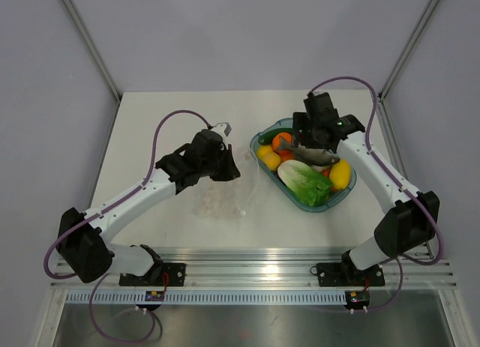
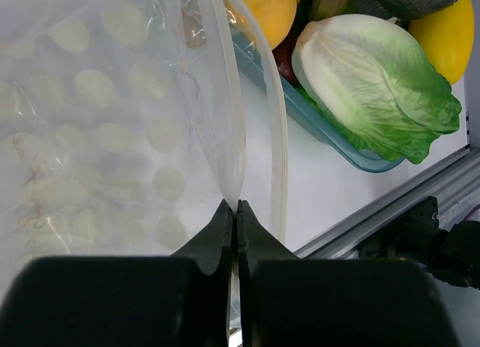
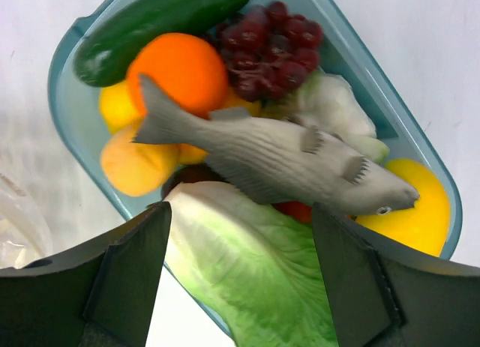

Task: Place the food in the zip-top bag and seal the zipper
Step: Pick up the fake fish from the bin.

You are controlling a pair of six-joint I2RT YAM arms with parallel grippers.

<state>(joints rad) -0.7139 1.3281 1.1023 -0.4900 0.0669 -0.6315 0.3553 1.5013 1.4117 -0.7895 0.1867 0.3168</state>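
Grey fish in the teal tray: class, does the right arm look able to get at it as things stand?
Probably yes: the right gripper hangs open just above the grey fish, which lies topmost in the teal tray with nothing covering it.

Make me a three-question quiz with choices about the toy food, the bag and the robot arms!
1. Where is the grey fish?
A. on the bare table
B. on top of the pile in the tray
C. inside the bag

2. What colour are the grapes?
A. dark red
B. white
C. bright blue

3. What are the left jaws doing?
A. hanging wide open over the tray
B. pinched shut on the edge of the bag
C. squeezing a lemon

Answers:
1. B, because the right wrist view shows the fish lying across the other food in the tray.
2. A, because the bunch beside the cucumber is dark red.
3. B, because the left wrist view shows the jaws pressed together with the clear plastic film caught between them.
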